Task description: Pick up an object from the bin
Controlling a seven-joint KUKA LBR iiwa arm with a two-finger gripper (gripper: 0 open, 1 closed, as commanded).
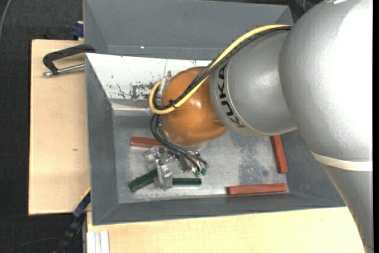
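My gripper [161,171] hangs low over the bin's front left floor, under the orange cover. A dark green stick [142,182] lies slanted just to its left, one end right at the gripper. A second dark green stick [187,182] lies flat just to its right. Whether either one is held is hidden. A red-brown bar [144,141] lies behind the gripper, partly under the cover.
A red bar [256,189] lies along the front wall at the right. Another red bar [279,154] stands along the right wall. The arm covers the bin's middle and right.
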